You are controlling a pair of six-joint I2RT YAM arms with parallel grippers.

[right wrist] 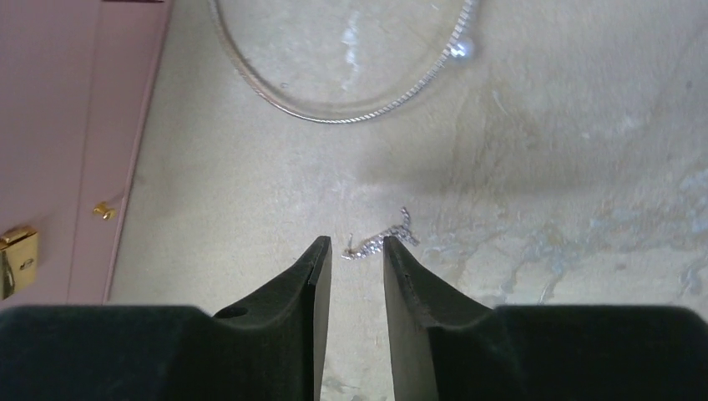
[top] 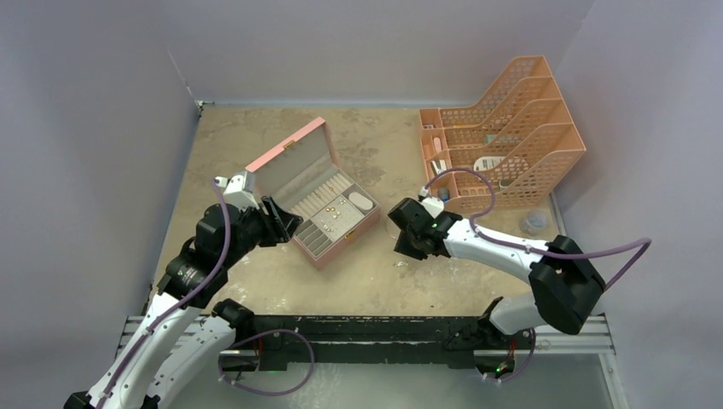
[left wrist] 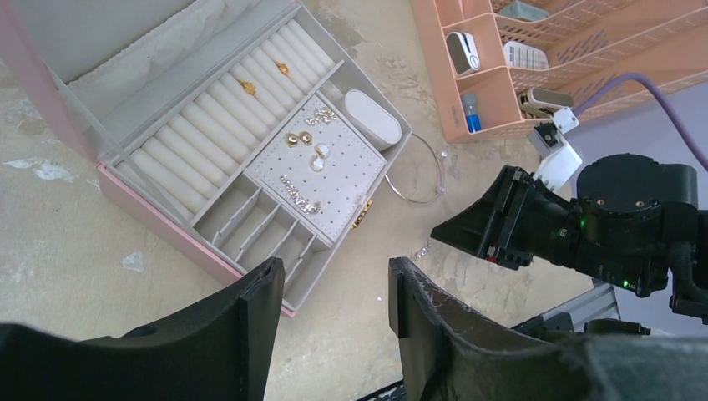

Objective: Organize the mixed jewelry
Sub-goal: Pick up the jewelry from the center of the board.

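Black jaws of the right gripper stand narrowly parted, empty; one silvery chain piece lies just off their tips at 1 o'clock. Pickup looks in hand: next, nudge forward, then pinch. One wire hoop lies at 12, the pink box at 9. Left gripper hangs wide, empty. Two gold rings sit in the box's rolls.

Pink rectangular box with grey lining sits left of centre on the mottled beige tabletop, lid open. Gold clasp on its front wall. Orange mesh plastic file rack at far right, well apart from the box. White and blue stationery bits lie in its low front compartments.
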